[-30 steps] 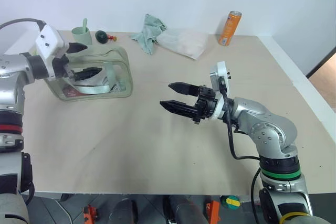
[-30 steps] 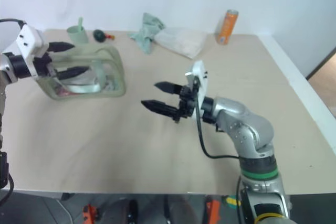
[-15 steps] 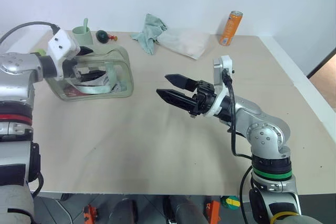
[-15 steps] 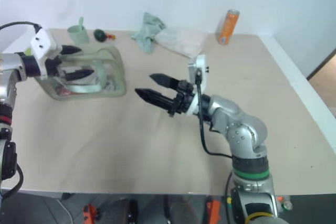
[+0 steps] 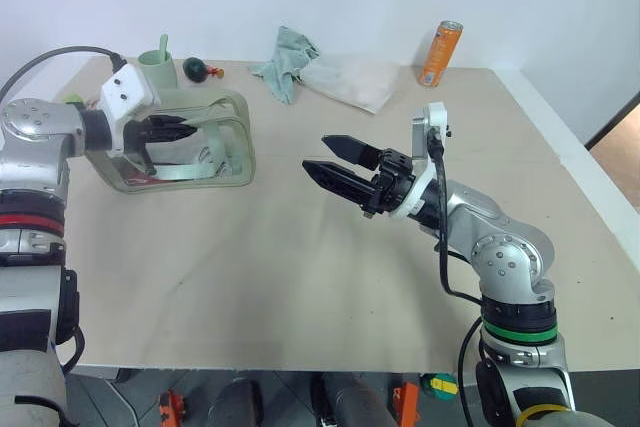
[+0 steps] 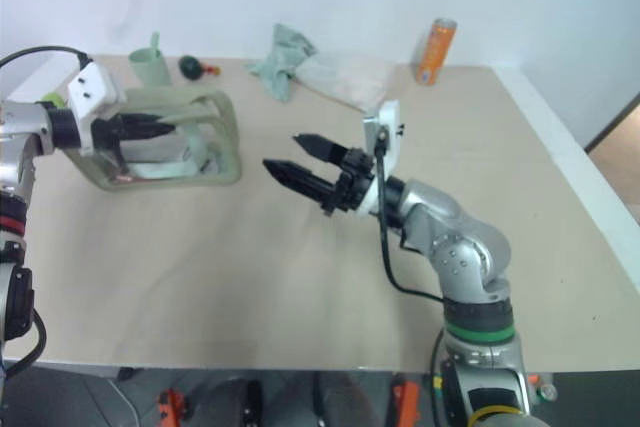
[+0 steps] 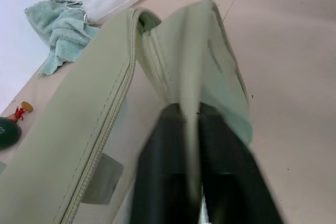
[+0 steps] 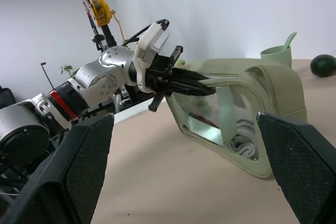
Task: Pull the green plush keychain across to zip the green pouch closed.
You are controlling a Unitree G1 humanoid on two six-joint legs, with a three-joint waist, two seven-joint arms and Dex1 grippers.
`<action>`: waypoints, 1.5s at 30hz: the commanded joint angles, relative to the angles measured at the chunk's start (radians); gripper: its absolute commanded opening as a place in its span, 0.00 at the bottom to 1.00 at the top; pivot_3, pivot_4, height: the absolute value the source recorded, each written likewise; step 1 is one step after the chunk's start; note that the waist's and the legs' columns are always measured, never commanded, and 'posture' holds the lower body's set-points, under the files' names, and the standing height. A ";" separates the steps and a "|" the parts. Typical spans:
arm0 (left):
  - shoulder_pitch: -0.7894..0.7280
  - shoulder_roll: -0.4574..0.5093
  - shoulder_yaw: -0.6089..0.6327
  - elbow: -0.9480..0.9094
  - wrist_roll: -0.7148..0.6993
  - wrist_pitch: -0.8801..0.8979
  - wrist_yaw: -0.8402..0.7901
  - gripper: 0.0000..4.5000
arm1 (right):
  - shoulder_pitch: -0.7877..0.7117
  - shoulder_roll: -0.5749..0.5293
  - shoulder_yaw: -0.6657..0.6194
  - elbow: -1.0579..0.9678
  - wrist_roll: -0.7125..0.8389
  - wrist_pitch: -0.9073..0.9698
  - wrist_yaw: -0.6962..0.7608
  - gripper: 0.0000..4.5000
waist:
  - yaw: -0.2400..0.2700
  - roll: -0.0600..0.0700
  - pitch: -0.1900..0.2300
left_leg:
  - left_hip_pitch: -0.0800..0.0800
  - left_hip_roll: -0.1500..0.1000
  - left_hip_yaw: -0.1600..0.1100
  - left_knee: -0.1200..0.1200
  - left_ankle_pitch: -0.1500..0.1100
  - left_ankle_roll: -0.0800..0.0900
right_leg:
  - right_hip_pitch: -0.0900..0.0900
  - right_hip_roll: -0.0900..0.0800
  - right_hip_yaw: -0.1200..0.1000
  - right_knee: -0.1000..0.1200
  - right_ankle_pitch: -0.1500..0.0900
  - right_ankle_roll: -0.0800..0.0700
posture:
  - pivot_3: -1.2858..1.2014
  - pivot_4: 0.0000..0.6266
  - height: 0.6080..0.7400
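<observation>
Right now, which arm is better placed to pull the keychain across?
Right, probably. The left gripper is shut on the pouch top edge, bracing it. The right gripper is open and free, hovering over the table, fingers aimed at the pouch.

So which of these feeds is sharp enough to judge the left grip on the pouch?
Left wrist view: the fingers are smeared out of focus against the green pouch. Right wrist view: crisp on the left gripper, shut on the pouch's top edge; its own pads are sharp too. Left eye view: evenly lit, soft shadows, no glare.
</observation>
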 commanded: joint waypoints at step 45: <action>0.134 -0.235 0.093 -0.820 -0.447 0.713 0.164 0.69 | 0.010 -0.304 -0.195 0.111 -0.091 -0.106 0.116 1.00 | 0.000 0.000 0.000 | 0.001 -0.004 -0.003 0.001 0.000 0.001 | 0.003 -0.002 0.000 0.001 -0.002 0.004 | 0.52 0.24 1.00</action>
